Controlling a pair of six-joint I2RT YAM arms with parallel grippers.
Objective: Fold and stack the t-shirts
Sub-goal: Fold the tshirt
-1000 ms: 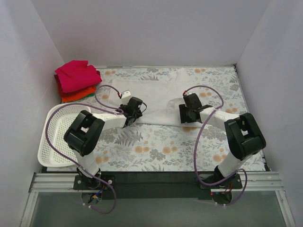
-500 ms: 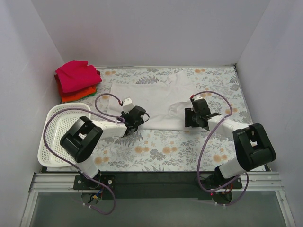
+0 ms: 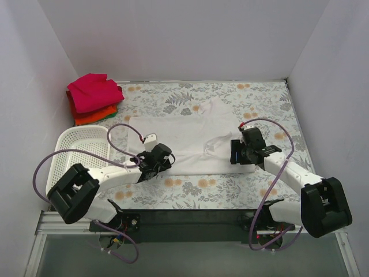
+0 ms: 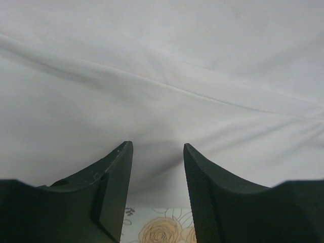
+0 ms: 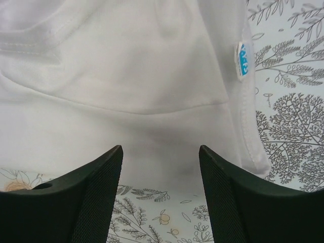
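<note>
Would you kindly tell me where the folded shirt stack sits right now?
In the top view, the stack sits in the table's far left corner, just beyond the basket and left of the white shirt.

The basket and folded t-shirts crowd the left; walls enclose three sides.

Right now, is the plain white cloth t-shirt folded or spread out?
Partly folded: the plain white cloth t-shirt lies with its near side folded in on the floral table, unlike the folded pink-topped pile.

Plain white back wall, white left wall and right wall, floral tablecloth of grey leaves and orange blooms, black strip and aluminium rail along near edge, soft even light
</note>
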